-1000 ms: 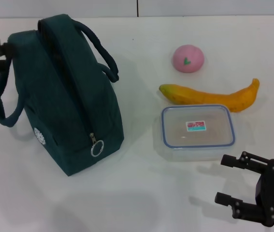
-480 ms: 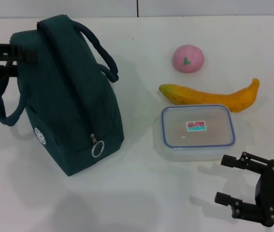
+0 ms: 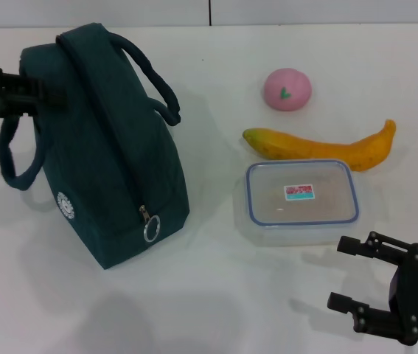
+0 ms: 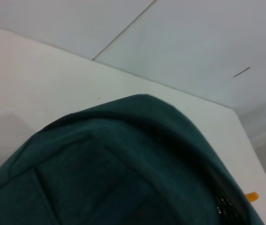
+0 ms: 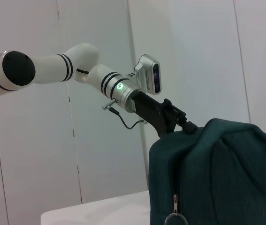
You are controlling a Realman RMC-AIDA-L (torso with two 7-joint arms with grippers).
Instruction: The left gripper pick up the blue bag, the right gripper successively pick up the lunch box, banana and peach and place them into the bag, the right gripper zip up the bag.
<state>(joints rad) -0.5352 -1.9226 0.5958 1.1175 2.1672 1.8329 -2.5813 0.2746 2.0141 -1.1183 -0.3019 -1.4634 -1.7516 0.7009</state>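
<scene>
The blue bag (image 3: 105,162) stands zipped on the left of the white table, its ring zip pull (image 3: 150,228) facing me. My left gripper (image 3: 43,94) reaches in from the left edge, closing, with one finger against the bag's upper left side above the near loop handle (image 3: 13,158). The bag (image 5: 217,178) and left gripper (image 5: 176,121) also show in the right wrist view. The lunch box (image 3: 302,195) lies closed right of the bag, the banana (image 3: 319,146) behind it, and the peach (image 3: 287,89) farther back. My right gripper (image 3: 338,271) hovers open at the front right, just in front of the lunch box.
The bag's top (image 4: 123,164) fills the left wrist view, with the table's back edge and a pale wall beyond. Bare table surface (image 3: 216,310) lies between the bag and my right gripper.
My left gripper has moved right, from beside the bag's handle to against its upper side. The bag's top has shifted slightly right. The right arm has not moved.
</scene>
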